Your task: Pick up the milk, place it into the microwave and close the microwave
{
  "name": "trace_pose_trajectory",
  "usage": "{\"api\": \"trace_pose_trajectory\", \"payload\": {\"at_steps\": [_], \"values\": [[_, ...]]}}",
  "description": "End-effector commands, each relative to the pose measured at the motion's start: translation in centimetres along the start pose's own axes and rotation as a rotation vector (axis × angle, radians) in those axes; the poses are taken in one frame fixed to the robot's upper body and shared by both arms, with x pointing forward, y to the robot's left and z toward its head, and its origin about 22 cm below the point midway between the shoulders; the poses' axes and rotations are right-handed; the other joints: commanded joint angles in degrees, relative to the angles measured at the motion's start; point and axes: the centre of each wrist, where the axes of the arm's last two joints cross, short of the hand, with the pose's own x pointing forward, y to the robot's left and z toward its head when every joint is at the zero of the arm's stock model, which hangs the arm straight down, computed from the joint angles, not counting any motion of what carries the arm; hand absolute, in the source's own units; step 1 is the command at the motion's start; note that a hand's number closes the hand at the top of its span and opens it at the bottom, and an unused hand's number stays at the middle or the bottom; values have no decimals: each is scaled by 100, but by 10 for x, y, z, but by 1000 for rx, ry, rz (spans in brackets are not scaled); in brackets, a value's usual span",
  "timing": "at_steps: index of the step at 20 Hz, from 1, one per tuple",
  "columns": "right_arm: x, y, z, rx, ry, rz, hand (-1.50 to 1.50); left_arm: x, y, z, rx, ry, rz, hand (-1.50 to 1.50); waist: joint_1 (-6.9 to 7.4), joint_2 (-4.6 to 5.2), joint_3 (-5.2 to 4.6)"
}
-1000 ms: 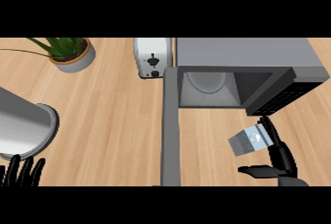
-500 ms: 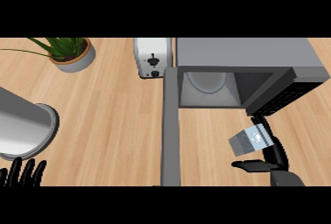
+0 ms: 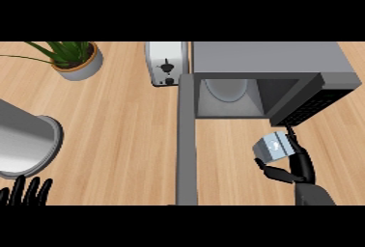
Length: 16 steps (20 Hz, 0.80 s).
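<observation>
Fingers and thumb of the right hand [image 3: 296, 164] are curled round the milk [image 3: 273, 146], fingers along its right side, thumb below it to the left. The milk is a small pale blue-grey carton, tilted. It shows over the wooden counter [image 3: 121, 130], just below and in front of the microwave [image 3: 267, 60] opening, outside the cavity. Whether the carton touches the counter cannot be told from this view.

The microwave stands open. Its door [image 3: 187, 140] is swung out to the left and runs as a long grey bar down toward the lower edge. Inside the cavity a round turntable plate [image 3: 227, 90] is visible. The dark control panel [image 3: 310, 103] sits at the opening's right, close above the fingertips.

A white toaster [image 3: 165, 62] stands just left of the microwave. A potted plant [image 3: 75, 58] is at the upper left. A large grey metal pot [image 3: 25, 144] lies at the left edge.

The left hand [image 3: 27, 193] shows at the lower left corner, fingers straight and spread, pointing up, resting apart from every object.
</observation>
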Motion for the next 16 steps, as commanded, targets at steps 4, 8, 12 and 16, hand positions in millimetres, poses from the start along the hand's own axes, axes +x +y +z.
{"api": "trace_pose_trajectory", "payload": {"at_steps": [4, 8, 12, 16], "values": [[8, 23, -32, -31, -116, 29, 150, -1, 5, -8, -11, -24, -17, -150, 98, 2, 6], [4, 44, -30, -186, -81, 74, 150, 0, 5, -1, 1, -1, -6, -150, 135, 13, 10], [12, 51, -46, -248, -132, 39, 150, 14, 0, 2, -22, 9, 12, -150, 144, -2, 9], [17, 67, -50, -245, -155, -1, 150, 8, 15, 7, -4, 9, 26, -150, 83, -30, -4]]}}
